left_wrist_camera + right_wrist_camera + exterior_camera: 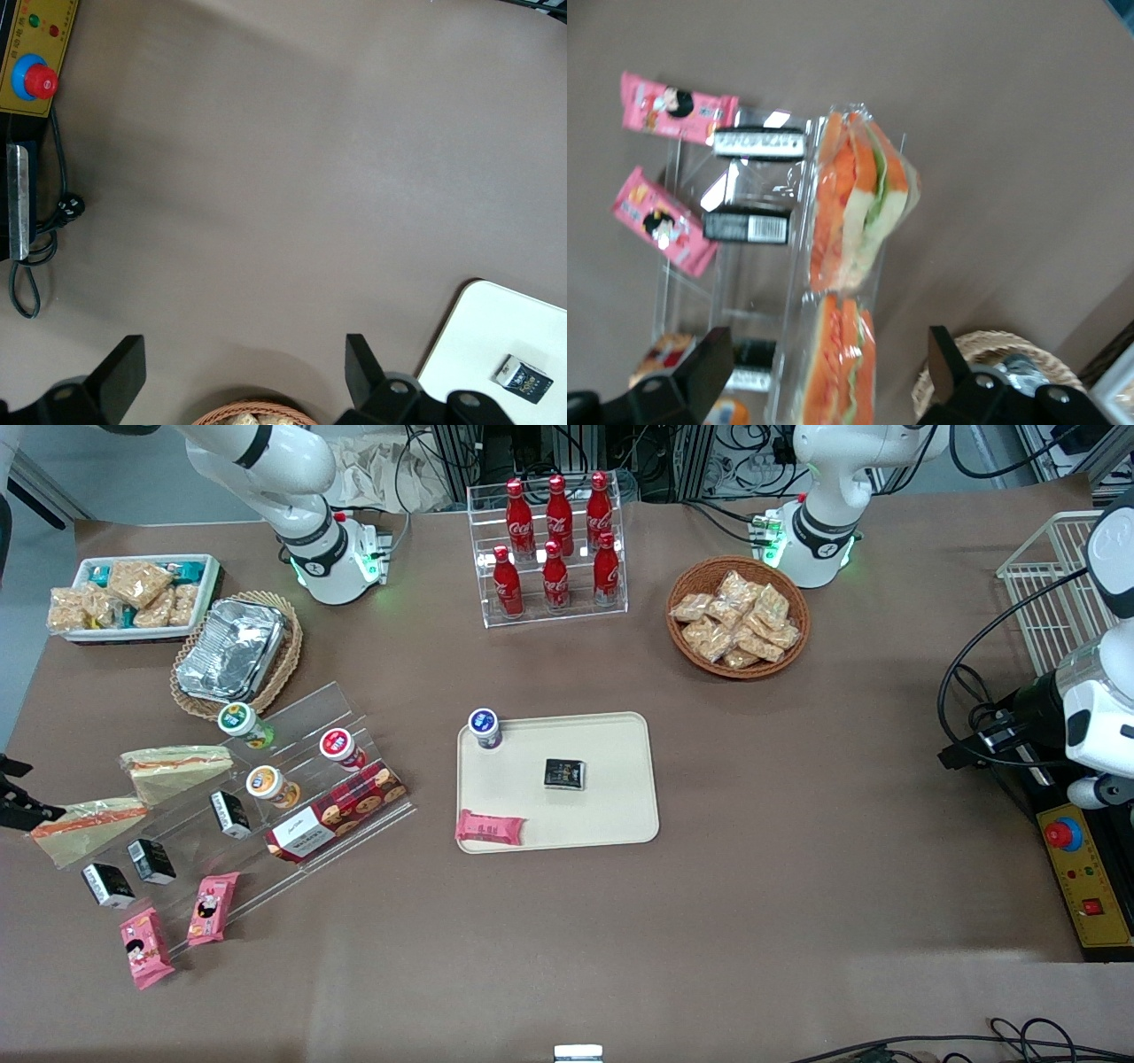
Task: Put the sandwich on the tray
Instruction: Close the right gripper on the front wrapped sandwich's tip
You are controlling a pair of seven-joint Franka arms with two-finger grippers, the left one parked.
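Two wrapped sandwich wedges lie at the working arm's end of the table, on a clear acrylic step shelf (292,779). One sandwich (177,769) is farther from the front camera, the other (87,825) nearer. My gripper (18,802) shows at the frame edge, just beside the nearer sandwich. In the right wrist view the gripper (828,345) is open and empty, its fingers (709,367) standing either side of one sandwich (843,372) lower down. The second sandwich (859,204) lies past it. The cream tray (611,797) is mid-table and also shows in the left wrist view (478,345).
On the tray are a small cup (484,728), a black box (564,773) and a pink pack (490,827). The shelf holds cups, black boxes and a cookie box (337,812). Nearby are pink packs (146,948), a foil container in a basket (232,651), a snack bin (133,593) and a cola rack (554,549).
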